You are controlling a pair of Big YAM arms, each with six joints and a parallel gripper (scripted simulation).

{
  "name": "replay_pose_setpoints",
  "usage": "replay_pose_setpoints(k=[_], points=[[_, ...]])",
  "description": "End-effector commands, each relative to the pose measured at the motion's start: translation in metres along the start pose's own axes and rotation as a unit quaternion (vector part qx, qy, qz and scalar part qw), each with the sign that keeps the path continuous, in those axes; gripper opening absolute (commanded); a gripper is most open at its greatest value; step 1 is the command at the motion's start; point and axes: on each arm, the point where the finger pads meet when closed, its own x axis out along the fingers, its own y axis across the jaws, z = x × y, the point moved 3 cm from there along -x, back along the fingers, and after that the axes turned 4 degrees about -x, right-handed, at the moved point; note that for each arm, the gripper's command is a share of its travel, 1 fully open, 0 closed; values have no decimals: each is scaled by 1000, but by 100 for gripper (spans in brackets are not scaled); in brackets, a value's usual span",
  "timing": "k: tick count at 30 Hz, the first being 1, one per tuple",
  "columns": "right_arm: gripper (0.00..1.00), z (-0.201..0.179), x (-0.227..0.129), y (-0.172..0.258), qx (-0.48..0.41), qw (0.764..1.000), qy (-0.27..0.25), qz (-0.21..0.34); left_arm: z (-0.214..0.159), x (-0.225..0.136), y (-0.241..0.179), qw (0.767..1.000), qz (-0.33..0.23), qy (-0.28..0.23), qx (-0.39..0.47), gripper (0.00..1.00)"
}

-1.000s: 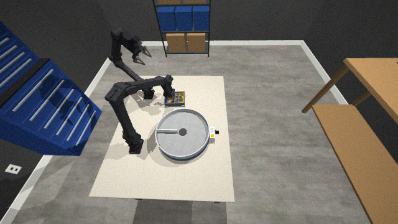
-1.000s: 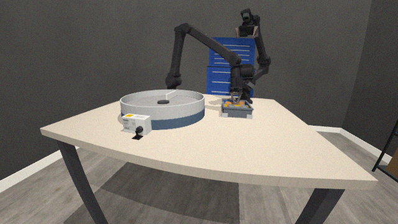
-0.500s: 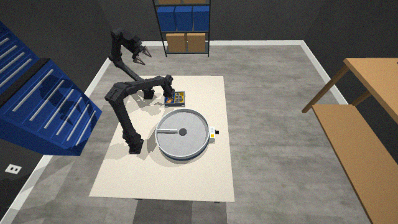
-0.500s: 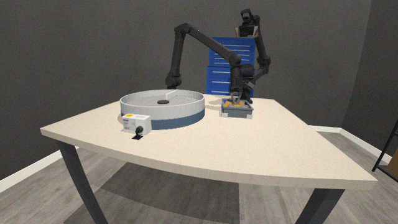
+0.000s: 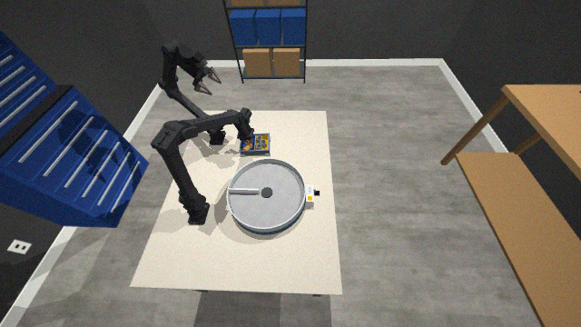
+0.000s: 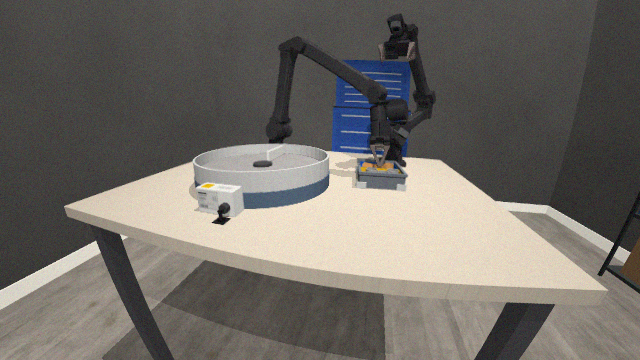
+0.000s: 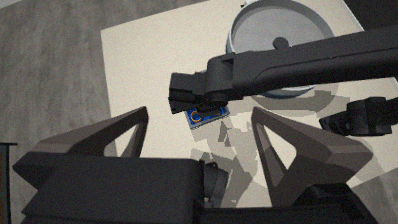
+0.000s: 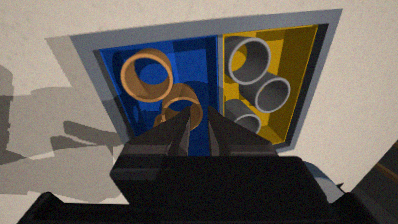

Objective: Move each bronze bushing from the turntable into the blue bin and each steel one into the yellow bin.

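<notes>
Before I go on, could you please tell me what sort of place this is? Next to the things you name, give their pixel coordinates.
Probably a workshop or small-parts sorting station: a blue cabinet of long-handled drawers (image 5: 59,150) (image 6: 372,82), a shelf rack (image 5: 305,64) holding blue and tan boxes, and a turntable (image 5: 281,209) (image 6: 262,184) (image 7: 250,25) on the worktable (image 5: 254,263) (image 6: 400,230) (image 7: 150,60).
</notes>
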Motion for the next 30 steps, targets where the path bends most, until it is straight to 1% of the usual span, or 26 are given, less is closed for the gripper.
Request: replay_pose_setpoints(k=[1,3,4,10,13,15,17,18,19,20,22,23,24,27,28,29,30], points=[[18,30,-24,-7,2,999,-32,-15,9,-23,3,999,-1,-30,-13,100],[18,31,-29,-7,3,999,-35,-16,9,-23,3,999,-1,-30,-13,100],[18,33,-39,-9,5,999,-43,-20,9,-23,3,999,-1,-30,-13,100],[18,34,-48,-8,5,999,-46,-22,9,-23,3,999,-1,-30,-13,100],[18,34,-59,-9,5,999,-47,-23,9,-23,3,999,-1,-30,-13,100],[18,33,-51,-7,2,999,-38,-18,9,-23,3,999,-1,-30,-13,100],[18,33,-51,-7,2,999,-38,-18,9,-23,3,999,-1,-30,-13,100],[18,30,-51,-14,0,999,-37,-20,9,-23,3,999,-1,-30,-13,100],[18,30,-54,-16,-2,999,-37,-20,9,-23,3,999,-1,-30,-13,100],[18,30,-70,-18,2,999,-46,-25,9,-23,3,999,-1,-30,-13,100],[18,32,-88,-13,5,999,-48,-24,9,-23,3,999,-1,-30,-13,100],[29,34,-89,-14,9,998,-53,-26,9,-23,3,999,-1,-30,-13,100],[41,22,-80,-14,22,999,-44,-22,9,-23,3,999,-1,-30,-13,100],[75,19,-89,-27,84,993,-81,-25,9,-23,3,999,-1,-30,-12,100],[86,9,-85,-24,106,990,-86,-19,9,-23,3,999,-1,-30,-12,100],[98,7,-91,-28,129,986,-105,-19,9,-23,3,999,-1,-30,-12,100],[100,5,-97,-31,151,980,-125,-18,9,-23,3,999,-1,-30,-17,100]])
